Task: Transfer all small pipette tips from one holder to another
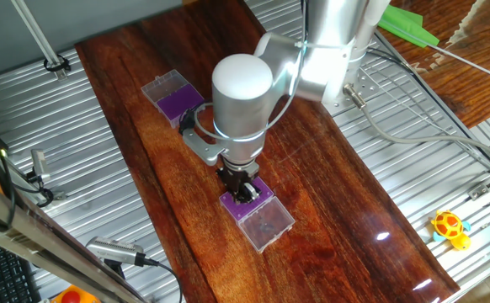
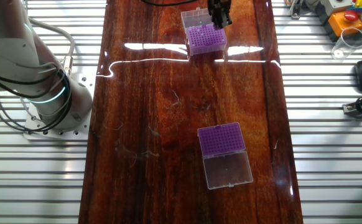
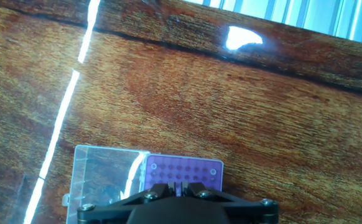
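And here we are with the pincer (image 1: 244, 190) poised right over the near tip holder (image 1: 257, 215), fingers pointing straight down at the purple rack. That vertical stance makes sense: the tips sit upright in a grid of holes, so I'd judge any pull or drop has to go along that axis. Is it gripping a tip? I cannot tell. In the hand view the fingertips (image 3: 180, 188) look drawn close together just above the rack, but anything between them is too small to make out.

Over at eleven o'clock from the arm in the first fixed view sits the second tip holder (image 1: 173, 97), well apart along the plank. Both have their clear lids swung flat open beside the racks, which leaves the hole grids reachable from above.

Materials now. Each holder is a boxy piece of transparent plastic with a matte purple perforated insert, neat rows of tiny round holes. The hinged lid (image 3: 105, 180) is glassy and catches glare. The surface (image 2: 162, 124) is dark reddish wood, strongly grained and glossy enough to mirror the lamps in bright streaks. Ribbed metal decking (image 2: 330, 162) flanks it at three and nine o'clock in the other fixed view.
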Controlling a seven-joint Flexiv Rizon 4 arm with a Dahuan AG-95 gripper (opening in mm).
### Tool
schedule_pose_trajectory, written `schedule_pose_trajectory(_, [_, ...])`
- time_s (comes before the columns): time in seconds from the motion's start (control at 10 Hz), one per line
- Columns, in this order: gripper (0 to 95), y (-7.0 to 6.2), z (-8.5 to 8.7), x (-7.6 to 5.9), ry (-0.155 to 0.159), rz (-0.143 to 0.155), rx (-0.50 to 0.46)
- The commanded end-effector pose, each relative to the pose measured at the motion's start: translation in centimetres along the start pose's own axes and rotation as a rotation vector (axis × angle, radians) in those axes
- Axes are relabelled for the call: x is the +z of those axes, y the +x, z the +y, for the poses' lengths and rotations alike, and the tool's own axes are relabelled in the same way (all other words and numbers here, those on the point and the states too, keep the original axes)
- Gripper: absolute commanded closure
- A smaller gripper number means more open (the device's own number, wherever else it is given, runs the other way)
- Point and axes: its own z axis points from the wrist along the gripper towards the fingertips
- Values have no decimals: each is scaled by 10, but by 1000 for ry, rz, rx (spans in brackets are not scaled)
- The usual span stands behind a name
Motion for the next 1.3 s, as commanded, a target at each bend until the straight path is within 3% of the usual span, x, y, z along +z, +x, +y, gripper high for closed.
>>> schedule_pose_trajectory(0.1, [950, 1, 0, 0, 1, 0, -2])
schedule_pose_trajectory(0.4, [950, 1, -1, 3, 1, -3, -6])
schedule_pose_trajectory(0.5, [760, 1, -1, 3, 2, -4, -7])
schedule_pose_trajectory(0.9, [760, 1, -2, 3, 6, -2, -12])
schedule_pose_trajectory(1.0, [950, 3, -7, 1, 7, 2, -25])
schedule_pose_trajectory(1.1, [950, 6, -16, -2, 6, 7, -44])
schedule_pose_trajectory(1.3, [950, 21, -56, -18, -3, 34, -119])
